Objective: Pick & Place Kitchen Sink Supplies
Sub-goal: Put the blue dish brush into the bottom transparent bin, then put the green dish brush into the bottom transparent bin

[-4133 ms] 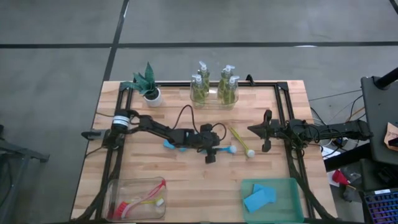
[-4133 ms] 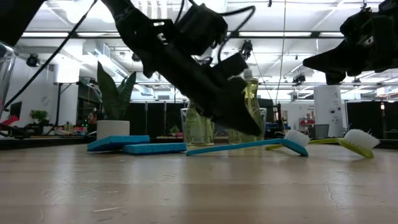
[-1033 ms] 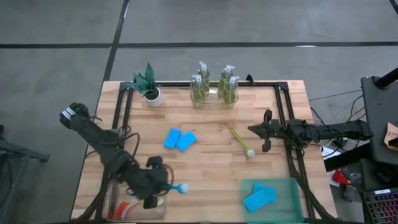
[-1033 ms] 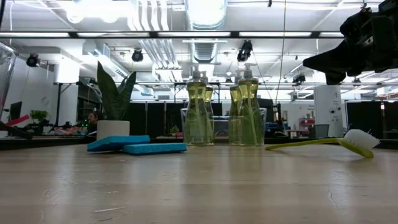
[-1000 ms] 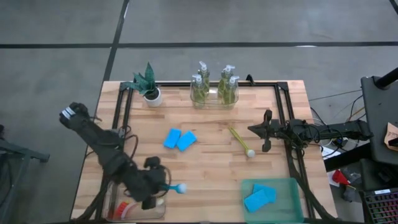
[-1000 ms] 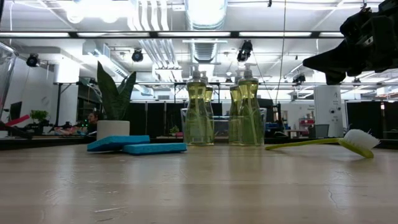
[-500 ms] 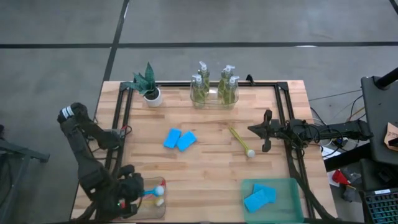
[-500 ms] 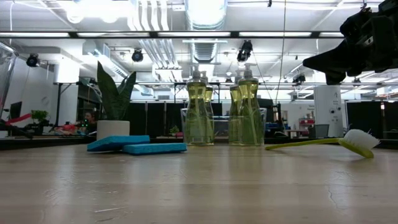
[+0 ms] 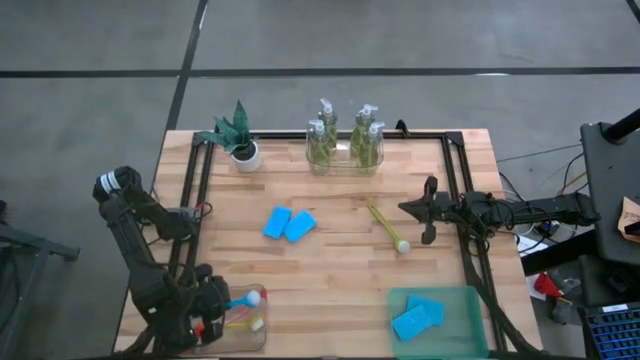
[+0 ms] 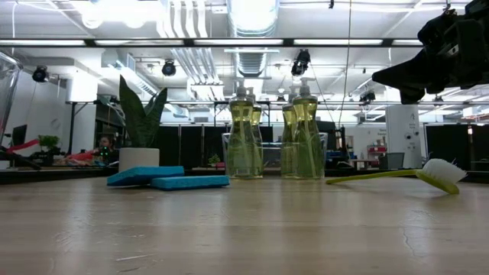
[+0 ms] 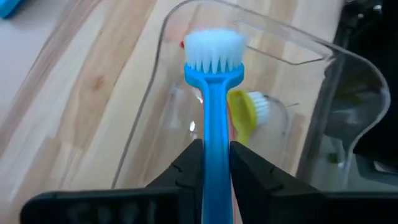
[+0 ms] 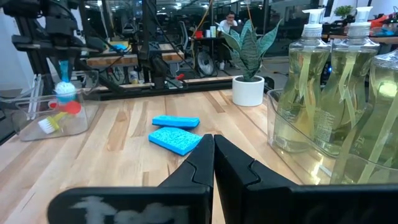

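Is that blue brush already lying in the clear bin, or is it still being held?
Still held: the left gripper clamps the blue brush, head over the clear bin.

High view: straight down over the whole surface (image 9: pixel 330 250). Low view: at surface level, level across into the room. Left wrist: close above the clear bin (image 11: pixel 323 68). Right wrist: low, looking across the surface. Low and right wrist share the soap bottles (image 10: pixel 271 134) and sponges (image 12: pixel 176 130).

The light wooden plank desk (image 9: pixel 330 270) carries two blue rectangular sponges (image 9: pixel 288 224) touching at its middle, a yellow long-handled brush (image 9: pixel 388 227), a clear bottle tray (image 9: pixel 343 160), a white-potted green plant (image 9: pixel 240 140), a clear plastic bin (image 9: pixel 252 330) and a teal bin (image 9: pixel 445 297).
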